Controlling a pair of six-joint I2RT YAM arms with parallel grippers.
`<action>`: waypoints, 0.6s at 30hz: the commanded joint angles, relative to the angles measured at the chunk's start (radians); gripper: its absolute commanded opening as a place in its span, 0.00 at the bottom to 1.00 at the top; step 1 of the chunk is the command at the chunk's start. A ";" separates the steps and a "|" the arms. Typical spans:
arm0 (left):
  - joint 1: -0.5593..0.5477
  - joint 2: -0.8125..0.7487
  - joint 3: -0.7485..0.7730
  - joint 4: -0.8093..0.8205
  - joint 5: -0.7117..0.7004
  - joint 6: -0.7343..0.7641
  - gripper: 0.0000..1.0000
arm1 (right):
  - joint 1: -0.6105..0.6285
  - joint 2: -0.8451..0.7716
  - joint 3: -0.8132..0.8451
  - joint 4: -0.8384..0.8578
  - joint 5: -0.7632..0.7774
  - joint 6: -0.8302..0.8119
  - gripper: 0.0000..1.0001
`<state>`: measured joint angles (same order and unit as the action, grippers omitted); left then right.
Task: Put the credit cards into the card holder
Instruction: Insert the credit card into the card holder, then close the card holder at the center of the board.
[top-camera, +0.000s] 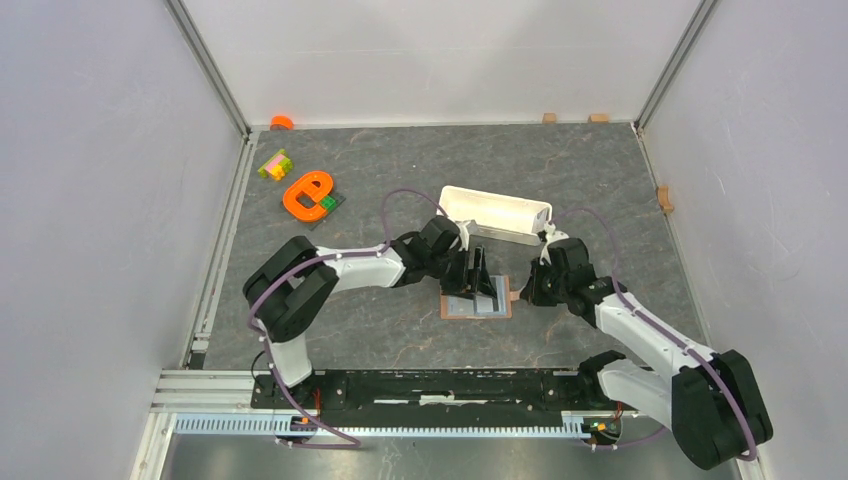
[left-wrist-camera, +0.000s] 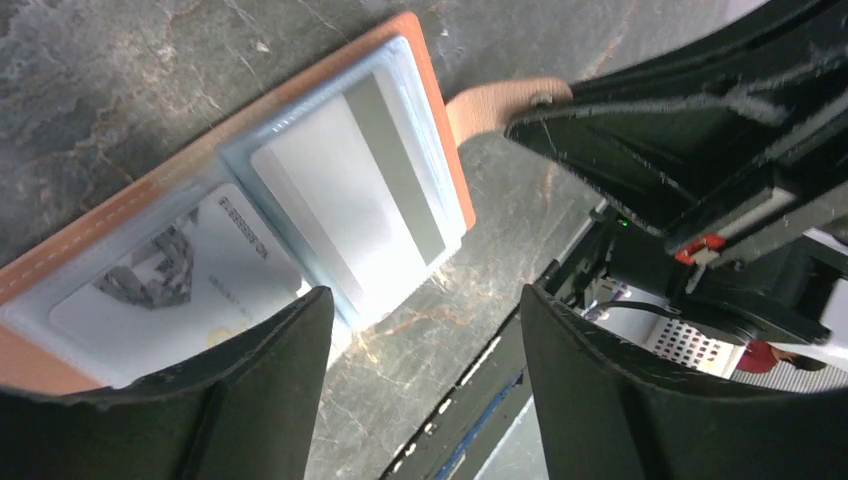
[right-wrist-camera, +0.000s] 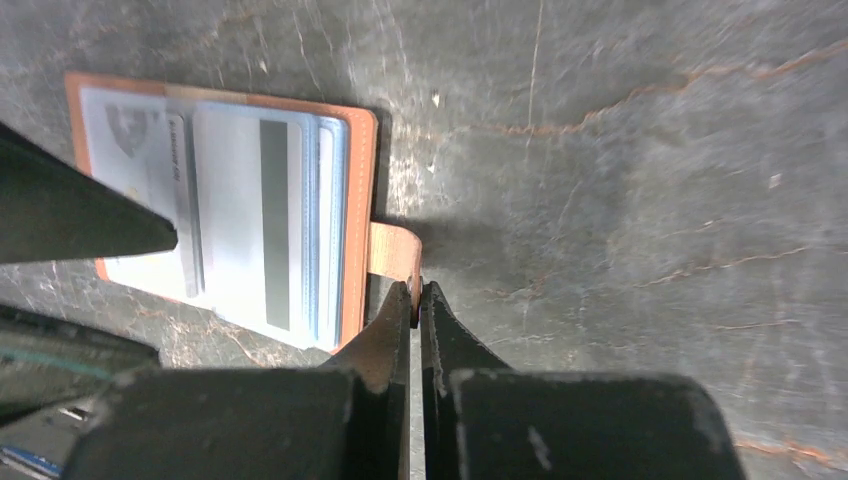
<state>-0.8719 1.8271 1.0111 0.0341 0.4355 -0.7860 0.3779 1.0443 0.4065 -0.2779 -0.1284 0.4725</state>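
The card holder (top-camera: 477, 303) lies open flat in the middle of the table (top-camera: 400, 165). A striped card (left-wrist-camera: 350, 200) sits in its clear sleeves on the half toward 3 o'clock and a printed card (left-wrist-camera: 170, 290) on the half toward 9 o'clock. I cannot tell whether the striped one is pushed fully home. The left gripper (left-wrist-camera: 425, 300) hangs just over the holder from 12 o'clock, its jaws spread wide with nothing between them. The right gripper (right-wrist-camera: 415, 292), at the holder's 3 o'clock, is closed tight on the tip of the strap (right-wrist-camera: 392, 252). The main danger, I think, is that thin hold: it has only the very end of the strap, so a small tug could pull it free and let the holder slide or fold. If the open left fingers come down again, they could catch a sleeve edge and drag a card part-way out, or lift the whole holder against the pinned strap. The table is dark, marbled and smooth-looking, so flat things probably skid on it. A white tray (top-camera: 495, 210) stands close by at the holder's 12 o'clock, an orange toy (top-camera: 308, 193) and coloured blocks (top-camera: 274, 165) lie at 10 o'clock, and small wooden blocks (top-camera: 549, 117) sit at the far edge. Pale walls (top-camera: 440, 50) close the space in.
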 joint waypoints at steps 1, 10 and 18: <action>0.013 -0.124 -0.028 0.022 -0.015 -0.016 0.77 | 0.003 -0.031 0.106 -0.096 0.118 -0.058 0.00; 0.141 -0.290 -0.224 0.000 -0.052 -0.016 0.82 | 0.001 -0.069 0.275 -0.226 0.175 -0.119 0.00; 0.266 -0.390 -0.393 0.066 -0.016 -0.045 0.82 | 0.051 -0.065 0.320 -0.132 -0.089 -0.101 0.00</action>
<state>-0.6411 1.5043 0.6544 0.0425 0.4080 -0.8013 0.3855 0.9775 0.7036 -0.4770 -0.0750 0.3679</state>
